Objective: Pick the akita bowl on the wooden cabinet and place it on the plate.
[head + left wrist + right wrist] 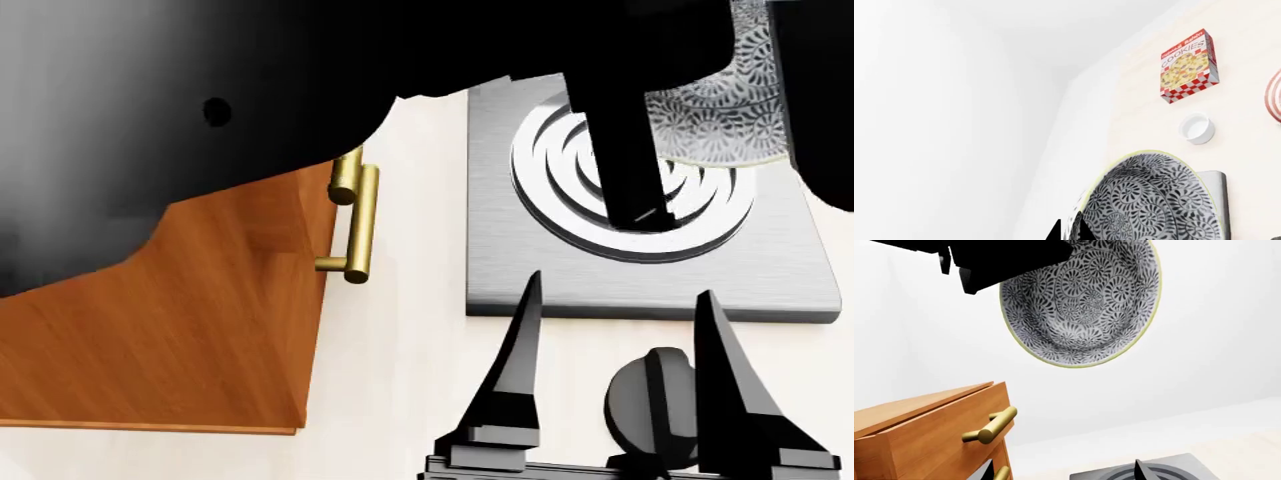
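Head view: the left arm fills the upper left of the frame as a dark mass. One black finger [621,150] runs down over the grey square stove [527,270] and its concentric rings. The akita bowl [727,110], seen at the upper right, is held up in the air above the stove's far side, its patterned wall showing between the dark finger and a second dark part at the right edge. The left fingers appear closed on the bowl's rim.

The right gripper [614,360] sits at lower centre. Its two black fingers are spread apart and hold nothing. A black knob [654,400] on the pale surface [400,330] shows between them.

The wooden cabinet [174,330] occupies the lower left, with a brass bar handle [354,215] at its edge.

Right wrist view: the bowl [1081,300] hangs in the upper centre, clear of the cabinet [927,435] at lower left.

Left wrist view: the bowl [1154,200] fills the lower centre. Beyond it lie a small white cup [1197,127], a cookies box [1189,65], and the red-ringed plate [1274,95], cut off at the right edge.
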Robot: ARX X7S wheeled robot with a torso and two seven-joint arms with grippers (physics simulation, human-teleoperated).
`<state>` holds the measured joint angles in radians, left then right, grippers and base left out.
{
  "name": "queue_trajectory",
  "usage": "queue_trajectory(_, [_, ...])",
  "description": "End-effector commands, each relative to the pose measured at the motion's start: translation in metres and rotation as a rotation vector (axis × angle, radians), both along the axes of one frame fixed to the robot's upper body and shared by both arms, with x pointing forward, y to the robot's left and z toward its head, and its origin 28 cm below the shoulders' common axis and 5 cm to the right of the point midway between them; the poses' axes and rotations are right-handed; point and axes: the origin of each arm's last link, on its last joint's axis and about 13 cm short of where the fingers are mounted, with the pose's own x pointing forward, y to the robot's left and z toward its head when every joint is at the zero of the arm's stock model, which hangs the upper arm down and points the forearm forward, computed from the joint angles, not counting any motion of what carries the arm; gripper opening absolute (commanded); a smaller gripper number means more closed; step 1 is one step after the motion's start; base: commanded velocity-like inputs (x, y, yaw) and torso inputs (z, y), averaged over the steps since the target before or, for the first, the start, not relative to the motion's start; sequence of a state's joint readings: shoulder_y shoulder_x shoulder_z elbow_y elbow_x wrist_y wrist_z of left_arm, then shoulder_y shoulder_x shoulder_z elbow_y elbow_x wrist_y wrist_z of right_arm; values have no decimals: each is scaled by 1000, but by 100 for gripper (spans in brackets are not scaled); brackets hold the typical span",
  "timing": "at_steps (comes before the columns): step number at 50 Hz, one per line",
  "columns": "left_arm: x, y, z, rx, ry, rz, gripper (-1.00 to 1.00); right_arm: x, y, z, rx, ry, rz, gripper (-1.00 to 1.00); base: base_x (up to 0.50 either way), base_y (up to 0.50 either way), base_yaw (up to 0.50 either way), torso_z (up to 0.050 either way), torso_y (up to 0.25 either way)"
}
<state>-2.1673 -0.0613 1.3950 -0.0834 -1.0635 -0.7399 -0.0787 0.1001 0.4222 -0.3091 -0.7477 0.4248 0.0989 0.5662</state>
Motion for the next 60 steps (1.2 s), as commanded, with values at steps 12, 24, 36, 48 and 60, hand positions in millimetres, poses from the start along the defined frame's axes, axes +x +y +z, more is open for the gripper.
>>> queue_trajectory(12, [26,31,0,-88,198,14,-100,0,0,-1,3,3,-1,100,0,0,0,0,0])
queue_trajectory(24, [42,49,-8,-196,335,-67,-100,0,0,-1,0,2,0,100,0,0,0,0,0])
queue_trajectory(36, [52,56,-16,-215,307,-33,-100,0,0,0,-2,-1,2,100,0,0,0,0,0])
queue_trajectory(48, [50,57,-32,-48,247,-6,-100,-2,0,3,0,-12,6,100,0,0,0,0,1])
queue_trajectory(60, [56,60,-30,-80,234,9,-100,-10,1,13,5,-42,18,100,0,0,0,0,0])
